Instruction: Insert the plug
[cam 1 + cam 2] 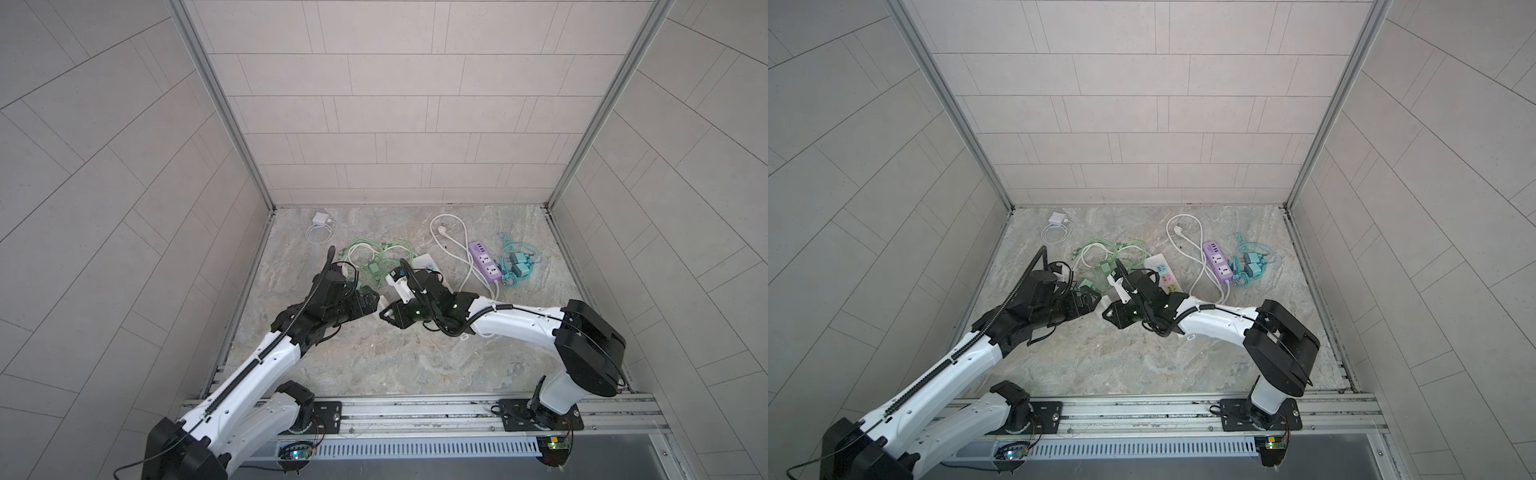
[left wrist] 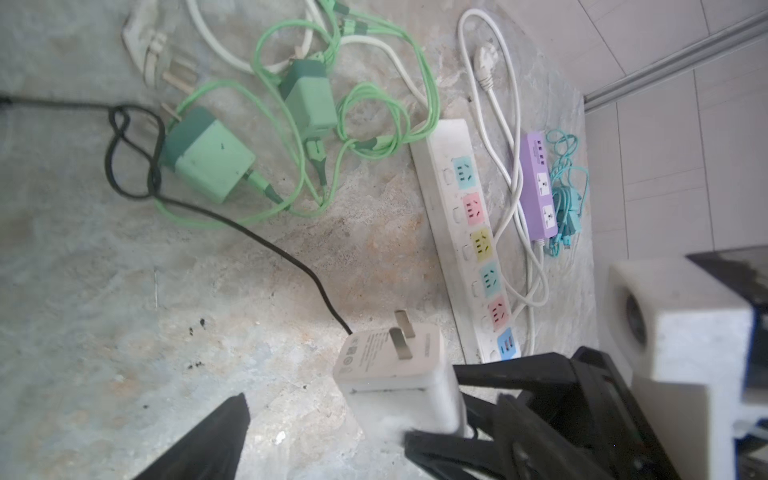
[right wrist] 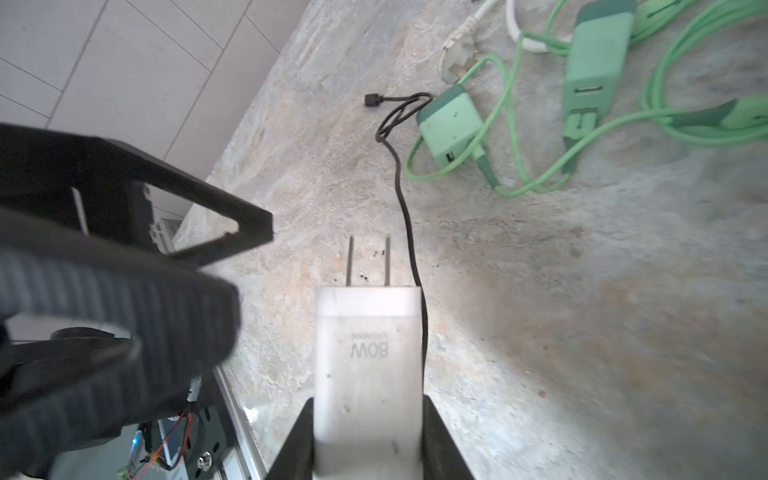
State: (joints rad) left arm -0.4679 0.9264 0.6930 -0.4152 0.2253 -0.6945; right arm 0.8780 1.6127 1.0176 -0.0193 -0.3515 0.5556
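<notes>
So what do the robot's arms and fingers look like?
Both the left arm and right arm have white shells with chunky black joints. A ribbed black cable runs along each. The fingers are black, hollow triangles. Tiny green lights glow by the right wrist.

SETTING: robot lab test cell | ENCLOSURE: tile-print wall panels (image 1: 395, 124) left, right and far, joined by aluminium posts (image 1: 227, 116) | BENCH: stone-print worktop (image 1: 395, 361) | RIG: two robot arms (image 1: 266, 357) bolted to a near aluminium rail (image 1: 415, 409), bare circuit boards (image 1: 296, 453) with lit LEDs, slotted cable duct (image 1: 415, 448)
</notes>
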